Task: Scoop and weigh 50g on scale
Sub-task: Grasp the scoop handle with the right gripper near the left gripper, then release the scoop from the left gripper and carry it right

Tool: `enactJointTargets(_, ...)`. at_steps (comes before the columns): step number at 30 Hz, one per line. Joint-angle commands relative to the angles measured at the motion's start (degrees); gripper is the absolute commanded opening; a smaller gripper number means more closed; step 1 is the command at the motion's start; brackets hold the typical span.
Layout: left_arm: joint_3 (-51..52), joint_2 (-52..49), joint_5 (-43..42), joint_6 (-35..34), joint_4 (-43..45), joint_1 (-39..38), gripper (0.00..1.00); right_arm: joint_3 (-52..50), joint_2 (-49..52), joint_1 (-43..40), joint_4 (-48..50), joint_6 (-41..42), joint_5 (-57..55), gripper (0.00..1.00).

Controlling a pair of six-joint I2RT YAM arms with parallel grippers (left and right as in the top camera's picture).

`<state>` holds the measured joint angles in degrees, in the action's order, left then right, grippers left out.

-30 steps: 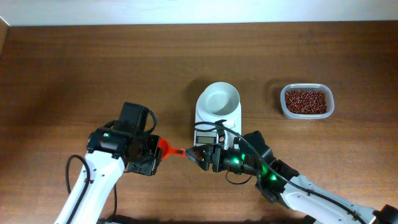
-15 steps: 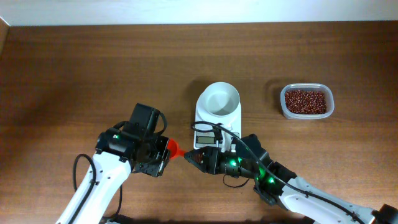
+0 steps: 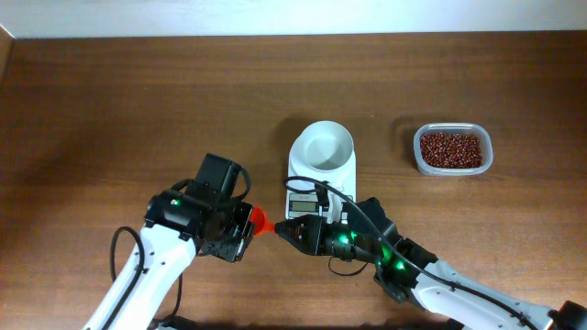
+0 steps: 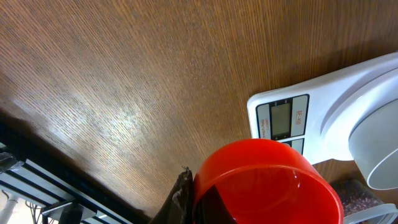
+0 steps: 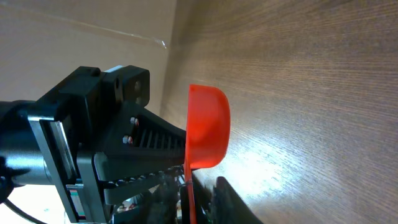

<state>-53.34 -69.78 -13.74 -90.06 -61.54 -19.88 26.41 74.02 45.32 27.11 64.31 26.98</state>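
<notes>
The white scale stands mid-table with its white bowl empty and its display toward me. The left wrist view shows the scale at the right. Just left of the display, a red scoop hangs between both grippers. My left gripper is shut on the cup end; one dark finger lies against the red scoop. My right gripper meets it from the right. In the right wrist view the red scoop has its thin handle running down between my right gripper's closed-in fingers.
A clear tub of red-brown beans sits to the right of the scale. The right arm's cables lie over the scale's front right corner. The table's left edge and a metal frame show in the left wrist view.
The left arm has carried the scoop a little to the right, toward the right gripper. The right gripper's fingers have closed in on the scoop's handle.
</notes>
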Motion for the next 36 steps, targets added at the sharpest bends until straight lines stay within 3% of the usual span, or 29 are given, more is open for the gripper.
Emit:
enactJointTargets(1,-0.04,-0.39,-0.44,-0.79,-0.24,-0.22,0.0,0.66,0.39,0.48,0.39,-0.31,-0.66,0.18)
enactJointTargets(12,-0.04,-0.39,-0.42,-0.79,-0.26,-0.22,0.0,0.66,0.39,0.48,0.37,-0.13,-0.02,0.1)
enactJointTargets(15,-0.04,-0.39,-0.42,-0.79,-0.26,-0.22,0.04,0.66,0.39,0.48,0.35,-0.13,-0.02,0.06)
enactJointTargets(18,-0.04,-0.39,-0.42,-0.79,-0.24,-0.22,0.22,0.66,0.39,0.48,0.35,-0.15,-0.04,0.04)
enactJointTargets(19,-0.04,-0.39,-0.42,-0.79,-0.24,-0.22,0.35,0.66,0.39,0.48,0.35,-0.17,-0.09,0.04)
enactJointTargets(20,-0.04,-0.39,-0.42,-0.79,-0.24,-0.22,0.59,0.66,0.39,0.48,0.31,-0.24,-0.09,0.04)
enactJointTargets(21,-0.04,-0.39,0.28,-0.79,-0.07,-0.2,0.68,0.63,0.39,0.48,0.11,-1.99,-0.09,0.04)
enactJointTargets(24,-0.07,0.09,1.27,0.94,0.94,2.78,0.69,0.63,0.33,-0.7,-3.52,-9.31,-0.7,0.04)
enactJointTargets(28,-0.07,4.81,1.4,11.17,0.79,12.31,0.72,0.66,-5.22,-8.33,-14.29,-16.68,3.39,0.04)
enactJointTargets(30,-0.07,5.6,1.51,11.39,0.22,14.05,0.8,0.66,-10.56,-11.5,-21.35,-19.28,3.39,0.04)
enactJointTargets(31,-0.07,5.49,1.49,11.37,0.07,14.03,0.97,0.66,-14.93,-13.62,-25.88,-21.03,3.23,0.04)
enactJointTargets(34,-0.07,5.46,1.05,11.37,-4.24,14.03,0.99,0.66,-27.26,-19.78,-34.88,-22.38,2.47,0.04)
enactJointTargets(35,-0.04,5.46,1.07,11.39,-5.11,14.03,0.95,0.66,-31.74,-22.1,-36.22,-22.38,2.47,0.04)
enactJointTargets(36,-0.04,5.46,0.94,12.44,-5.16,13.9,0.62,0.66,-36.92,-24.74,-36.57,-22.36,2.54,0.04)
